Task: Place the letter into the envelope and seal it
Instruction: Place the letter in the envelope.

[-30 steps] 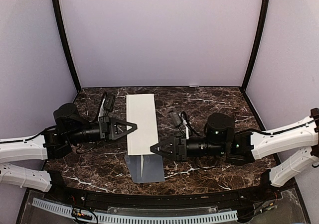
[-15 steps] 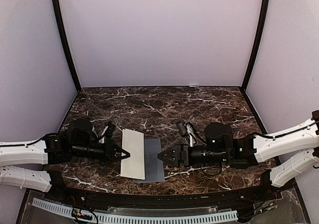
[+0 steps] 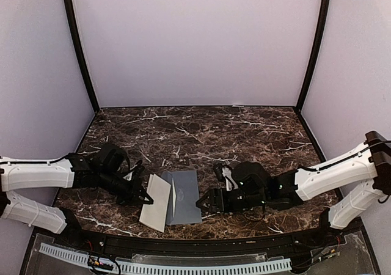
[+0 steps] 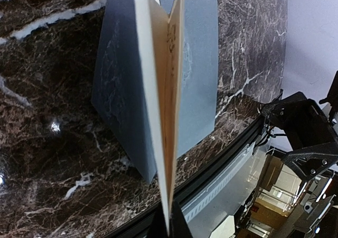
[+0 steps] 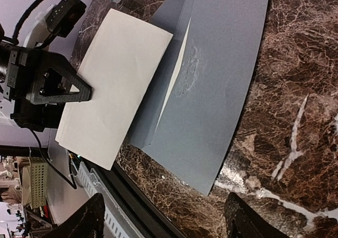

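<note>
envelope (image 3: 186,195) flat on table (image 3: 256,131), centre, by near edge | letter (image 3: 155,205) tilted over envelope's left side | left gripper (image 3: 147,198) left of letter | right gripper (image 3: 205,203) just right of envelope

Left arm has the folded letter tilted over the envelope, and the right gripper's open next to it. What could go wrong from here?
1. The envelope lies loose. The right gripper is open and holds nothing, so the letter pushing in could slide it to the right.
2. The left gripper pinches the letter by one edge and its folded halves splay apart, so one half may catch outside the opening.
</note>
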